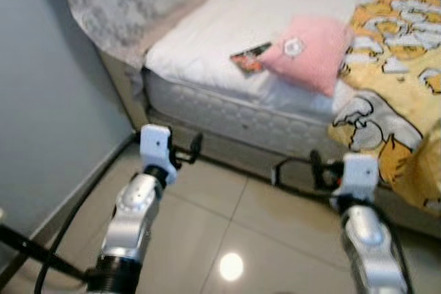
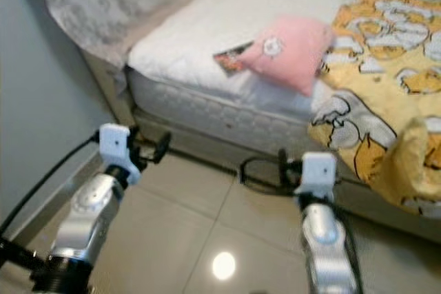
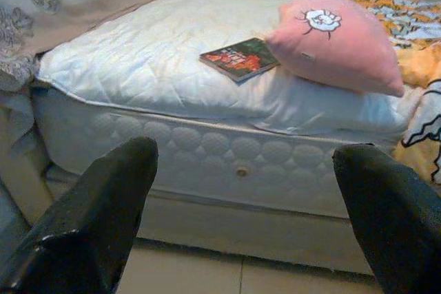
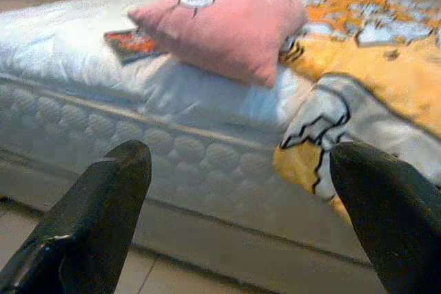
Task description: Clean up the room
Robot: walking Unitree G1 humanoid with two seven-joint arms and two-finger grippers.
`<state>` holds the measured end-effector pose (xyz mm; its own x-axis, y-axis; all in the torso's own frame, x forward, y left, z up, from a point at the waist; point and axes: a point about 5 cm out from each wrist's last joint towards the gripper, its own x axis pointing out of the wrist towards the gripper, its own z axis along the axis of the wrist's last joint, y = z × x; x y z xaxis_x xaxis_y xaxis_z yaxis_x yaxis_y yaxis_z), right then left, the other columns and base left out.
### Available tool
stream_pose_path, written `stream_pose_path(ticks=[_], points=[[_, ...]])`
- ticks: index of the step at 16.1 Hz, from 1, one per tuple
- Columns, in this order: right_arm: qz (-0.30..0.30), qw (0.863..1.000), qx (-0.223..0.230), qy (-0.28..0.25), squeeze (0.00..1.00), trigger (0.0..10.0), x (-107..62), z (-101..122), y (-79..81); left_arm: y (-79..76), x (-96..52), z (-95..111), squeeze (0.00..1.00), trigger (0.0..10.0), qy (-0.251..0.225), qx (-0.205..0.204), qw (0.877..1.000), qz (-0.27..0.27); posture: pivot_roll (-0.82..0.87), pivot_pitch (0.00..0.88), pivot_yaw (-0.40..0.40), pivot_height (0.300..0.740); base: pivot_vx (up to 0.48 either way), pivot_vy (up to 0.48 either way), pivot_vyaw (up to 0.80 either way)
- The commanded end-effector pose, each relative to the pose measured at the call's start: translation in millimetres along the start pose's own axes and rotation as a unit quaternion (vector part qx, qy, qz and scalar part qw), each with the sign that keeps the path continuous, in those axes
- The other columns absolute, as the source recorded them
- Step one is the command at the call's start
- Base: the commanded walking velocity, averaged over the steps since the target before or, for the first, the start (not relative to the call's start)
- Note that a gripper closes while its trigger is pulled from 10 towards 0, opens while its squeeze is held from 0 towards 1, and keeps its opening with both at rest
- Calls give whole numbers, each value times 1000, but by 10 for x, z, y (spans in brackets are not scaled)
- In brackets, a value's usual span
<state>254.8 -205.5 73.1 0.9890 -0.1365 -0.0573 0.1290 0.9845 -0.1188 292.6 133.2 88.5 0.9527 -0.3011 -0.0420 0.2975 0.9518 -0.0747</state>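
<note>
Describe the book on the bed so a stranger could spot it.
On the white quilted mattress, look beside the pink square pillow. The thin flat book lies there, its corner against the pillow, the only dark, red-and-green covered thing on the white sheet.

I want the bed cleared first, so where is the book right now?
The book lies flat on the white mattress, its corner tucked beside the pink pillow, ahead of both raised grippers.

Wall point(image 1: 41, 101): grey-blue, fills the left side of my head view.
Floor point(image 1: 227, 225): glossy beige tiles, lower middle, with a bright light glare.
Cable point(image 1: 62, 232): black, runs along the floor at lower left.
Headboard cover point(image 1: 117, 5): grey patterned fabric, upper left.
Bed base point(image 1: 227, 125): quilted white side, middle.
</note>
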Motion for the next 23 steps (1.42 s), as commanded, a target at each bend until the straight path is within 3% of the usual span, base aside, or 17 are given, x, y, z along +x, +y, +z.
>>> stream_pose_path(ticks=[1, 2, 3, 6, 7, 8, 11, 15, 19, 23], points=[[3, 1000, 5, -12, 1000, 10000, 24, 38, 20, 2, 6, 16, 0, 10000, -10, -2, 1000, -1, -190, 0, 80, 740, 0, 0, 0], [9, 1000, 2, -17, 937, 10000, 25, 53, 37, 0, 8, 24, 0, 10000, -13, 1, 1000, -1, -189, 0, 80, 740, 0, 0, 0], [6, 1000, -9, -18, 0, 10000, 19, 53, 45, -9, 4, 46, 0, 10000, -22, 4, 1000, -5, -185, 0, 74, 740, 0, 0, -750], [0, 1000, -5, -13, 0, 10000, 11, 21, 30, -58, 41, 136, 0, 10000, -41, 21, 999, -21, -179, 0, 70, 740, 0, 0, -704], [0, 1000, -4, -15, 0, 10000, 33, 31, 32, -43, 73, 166, 0, 10000, -46, 56, 997, -3, -177, 0, 67, 740, 0, 0, -706], [1, 1000, -5, -19, 0, 10000, 44, 44, 37, -40, 86, 178, 0, 10000, -49, 65, 997, 3, -176, 0, 66, 740, 0, 0, -706], [0, 1000, 1, -29, 0, 10000, 43, 61, 65, -87, 95, 193, 0, 10000, -55, 26, 998, -17, -180, 0, 73, 740, 308, 0, -735], [4, 998, -9, -57, 0, 10000, 109, 158, 124, -141, 165, 246, 0, 10000, -67, 32, 997, -26, -188, 0, 80, 740, 468, 0, -134], [-10, 999, -14, -47, 0, 10000, 192, 140, 41, -95, 273, 323, 0, 10000, -74, 29, 997, -18, -197, 0, 94, 740, 480, 0, -781], [-5, 998, -10, -55, 0, 10000, 237, 190, 72, -125, 293, 335, 0, 10000, -80, 21, 997, -2, -191, 0, 83, 740, 480, 0, 0]])
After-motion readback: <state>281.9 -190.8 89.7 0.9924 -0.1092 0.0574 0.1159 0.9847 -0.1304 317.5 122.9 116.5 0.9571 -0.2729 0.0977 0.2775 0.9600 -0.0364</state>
